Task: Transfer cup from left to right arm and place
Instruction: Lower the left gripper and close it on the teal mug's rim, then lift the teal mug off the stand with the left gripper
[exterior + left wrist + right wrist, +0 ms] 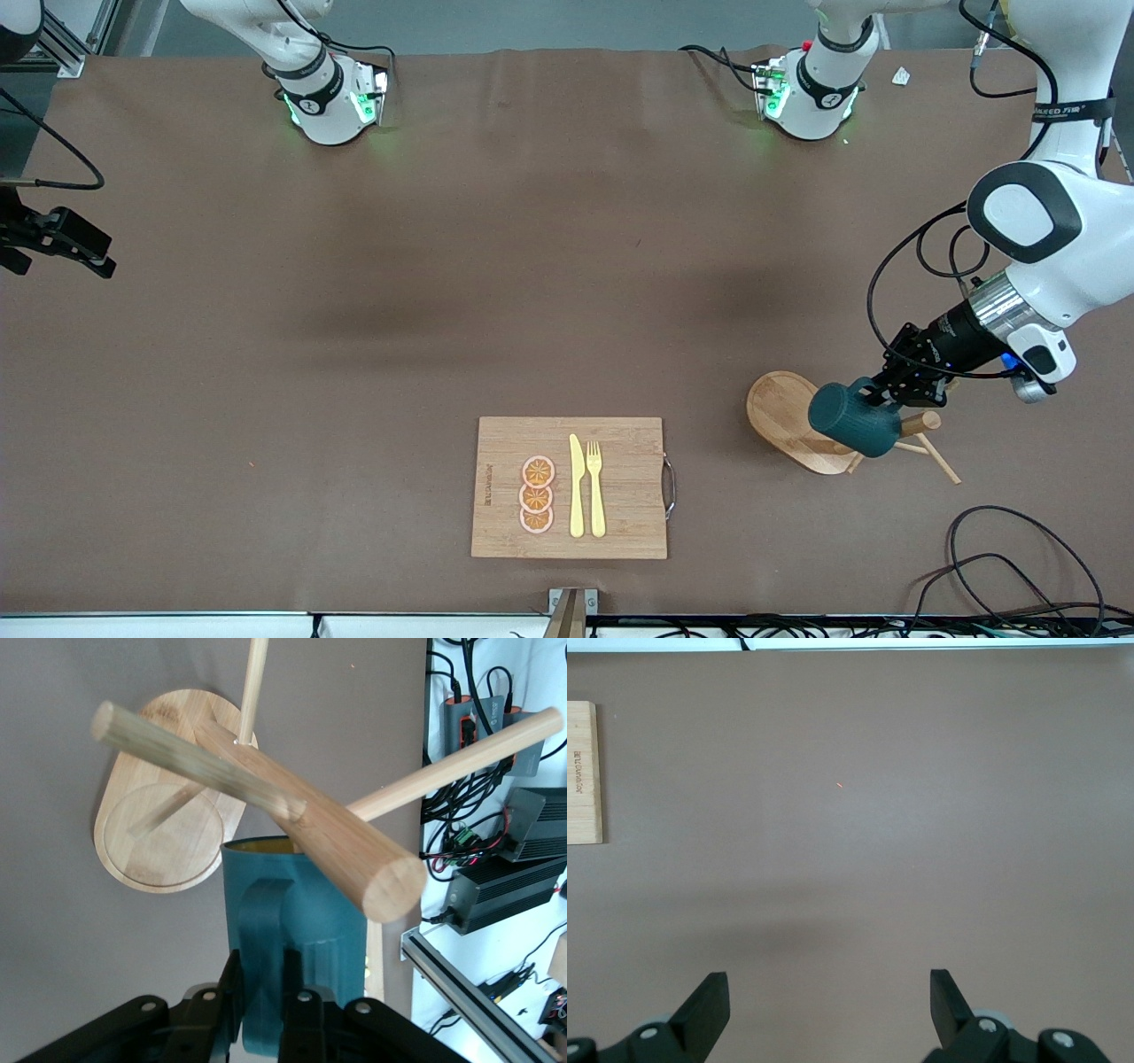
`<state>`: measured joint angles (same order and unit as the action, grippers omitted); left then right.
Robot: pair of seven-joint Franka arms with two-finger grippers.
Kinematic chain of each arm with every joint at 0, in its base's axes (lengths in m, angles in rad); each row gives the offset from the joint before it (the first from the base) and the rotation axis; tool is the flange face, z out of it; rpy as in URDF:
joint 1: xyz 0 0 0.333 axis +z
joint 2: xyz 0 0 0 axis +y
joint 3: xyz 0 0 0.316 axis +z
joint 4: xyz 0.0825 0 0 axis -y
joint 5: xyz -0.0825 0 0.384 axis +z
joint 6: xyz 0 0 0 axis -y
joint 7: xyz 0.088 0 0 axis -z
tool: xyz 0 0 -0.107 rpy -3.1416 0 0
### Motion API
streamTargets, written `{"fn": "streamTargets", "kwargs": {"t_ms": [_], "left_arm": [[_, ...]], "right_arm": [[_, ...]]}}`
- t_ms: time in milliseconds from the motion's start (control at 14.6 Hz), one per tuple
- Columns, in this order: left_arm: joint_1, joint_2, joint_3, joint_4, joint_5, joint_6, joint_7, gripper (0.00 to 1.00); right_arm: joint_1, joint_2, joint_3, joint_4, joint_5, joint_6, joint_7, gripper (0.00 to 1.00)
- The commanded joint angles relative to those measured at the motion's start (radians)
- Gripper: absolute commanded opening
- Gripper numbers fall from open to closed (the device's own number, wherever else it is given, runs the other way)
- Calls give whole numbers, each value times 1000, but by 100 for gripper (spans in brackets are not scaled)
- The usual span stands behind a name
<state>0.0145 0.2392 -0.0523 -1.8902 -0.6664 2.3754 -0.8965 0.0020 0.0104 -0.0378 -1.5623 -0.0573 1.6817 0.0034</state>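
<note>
The cup (pixel 852 428), a dark teal ribbed mug, hangs tipped on its side against a wooden mug rack (pixel 784 415) near the left arm's end of the table. My left gripper (pixel 889 396) is shut on the cup's loop handle. In the left wrist view the fingers (pixel 301 992) pinch the handle (pixel 262 926), and the cup (pixel 332 939) shows a mustard-yellow rim just under the rack's thick post (pixel 341 846). My right gripper (pixel 93 252) waits open and holds nothing at the right arm's end of the table. In the right wrist view the right gripper (pixel 829 994) is over bare brown table.
A wooden cutting board (pixel 625 443) lies near the front edge, bearing a yellow knife (pixel 577 486), a yellow fork (pixel 595 487) and three orange slices (pixel 537 494). Its edge (pixel 583 771) shows in the right wrist view. Rack pegs (pixel 935 456) stick out sideways. Cables (pixel 1019 567) lie coiled at the front corner.
</note>
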Motion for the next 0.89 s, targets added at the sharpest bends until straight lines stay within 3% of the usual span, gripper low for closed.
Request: {"fn": "streamTargets", "kwargs": {"t_ms": [0,341,546,819], "left_arm": [[1,-21,-3,34,-18,-51,-35,1],[-25,-44,-12,54,-9,-77,-110,1],[-25,-52,-66,74,5,-81,-157,1],[-28,-64,-156,144,131,-151,-192,1]], "right_arm": [[-16,-4,6,-10,14,12,-8,100],[-16,-4,6,-12,14,12,-8,100],[-16,-4,4,-15,14,12,-8,100],[-16,-4,6,-15,14,12,-8,100]]}}
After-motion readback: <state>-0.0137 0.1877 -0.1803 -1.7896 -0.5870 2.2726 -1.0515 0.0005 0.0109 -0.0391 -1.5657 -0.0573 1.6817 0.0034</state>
